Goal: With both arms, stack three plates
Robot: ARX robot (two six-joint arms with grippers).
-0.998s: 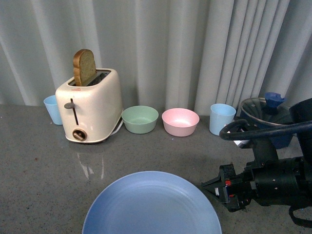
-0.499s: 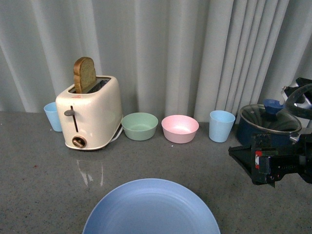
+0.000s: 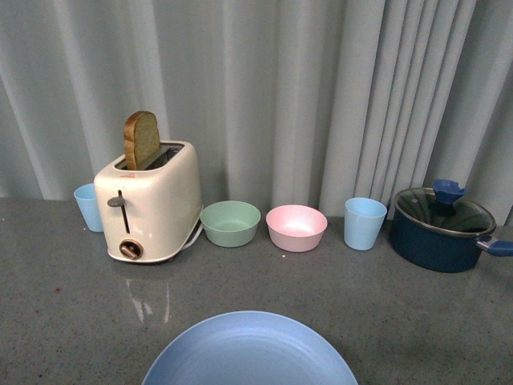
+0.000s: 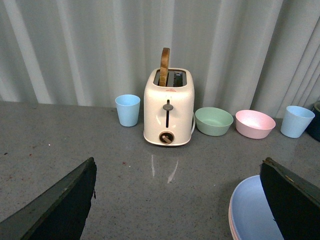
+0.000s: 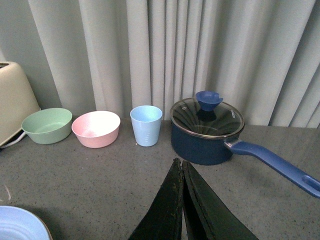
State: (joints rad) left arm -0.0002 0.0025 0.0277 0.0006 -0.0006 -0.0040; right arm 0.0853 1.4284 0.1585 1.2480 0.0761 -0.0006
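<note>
Resting state: the stack looked built, with the light blue plate [image 3: 250, 351] lying uppermost at the near edge of the grey table [image 3: 64, 273], straight ahead of the robot.
Stack underneath: the left wrist view showed a pink rim [image 4: 231, 231] just under the blue plate's edge, so a pink plate lay below it; the beige-grey one could not be made out.
Left gripper [image 4: 177, 200]: fingers spread wide, nothing between them, held above the table beside the stack, apparently free of the job.
Right gripper [image 5: 181, 200]: fingers pressed together and empty, pointing toward the blue pot [image 5: 207, 131], well apart from the plate.
Why arms clear: neither showed in the front view, which suited a finished stack left alone.
Back row: toaster [image 3: 151, 199], green bowl [image 3: 230, 222], pink bowl [image 3: 296, 227] and cup [image 3: 364, 223] stood near the curtain, out of the working area.
</note>
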